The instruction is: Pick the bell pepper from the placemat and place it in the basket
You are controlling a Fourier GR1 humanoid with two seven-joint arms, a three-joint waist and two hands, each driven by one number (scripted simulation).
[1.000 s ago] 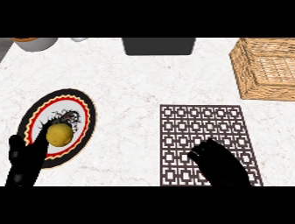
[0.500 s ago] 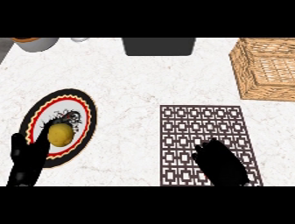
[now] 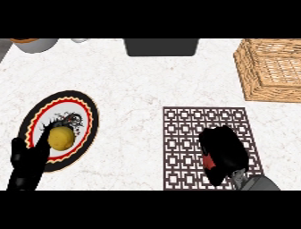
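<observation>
A brown lattice placemat [image 3: 205, 118] lies on the white counter, right of centre. My right hand [image 3: 223, 150] sits low on the mat's near half, fingers curled down over the red bell pepper [image 3: 209, 162]. Only a small red sliver of the pepper shows at the hand's left side. The woven basket [image 3: 283, 67] stands at the far right, well beyond the hand. At the lower left my left hand [image 3: 27, 164] rests open with its fingers up, against the near edge of a plate.
A round plate [image 3: 80, 107] with a red and black rim lies at the left, with a yellow fruit [image 3: 60, 137] on it. A dark box [image 3: 160, 46] and a bowl [image 3: 34, 44] stand along the far edge. Bare counter separates the placemat from the basket.
My right hand has shifted a little farther up the placemat and curled over, and a red sliver of the pepper now shows beside it. The left hand has stayed put.
</observation>
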